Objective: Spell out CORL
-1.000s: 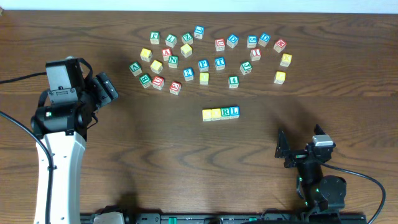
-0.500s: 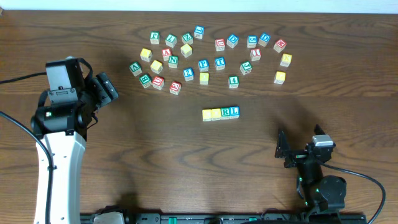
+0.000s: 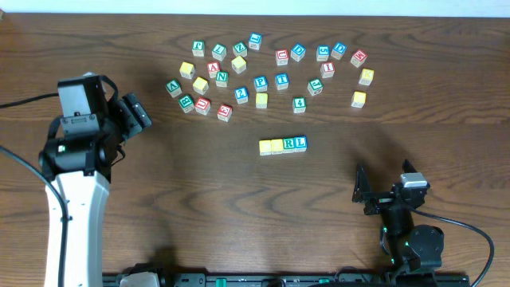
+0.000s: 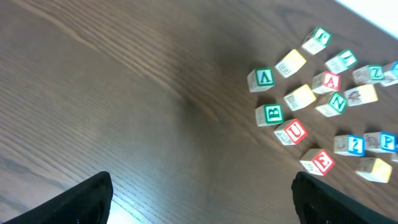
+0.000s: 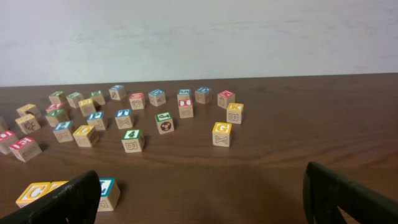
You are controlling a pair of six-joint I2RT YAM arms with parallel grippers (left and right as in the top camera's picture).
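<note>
My left gripper is spread wide and holds nothing. Its fingers show only as two dark tips at the bottom corners of the left wrist view, with bare table between them. Ahead and to the right of them lie loose cubes: a green B, a red U just beside it, and a red E lower in the frame.

My right gripper is just as wide open and just as empty, its tips dark at the lower corners of the right wrist view. Part of the CORL row peeks out around my left tip there: a yellow top on one side, a blue-edged top on the other, the middle hidden.

From overhead the row is plain. Four cubes touch side by side in a nearly straight line near the middle of the table. The two yellow tops sit toward my left, their letters too small to read. Next comes the green R, then the blue L.

Both grippers are well apart from the row, the left one off to its left and the right one nearer me on its right. The scatter of other cubes lies beyond the row, apart from it.
</note>
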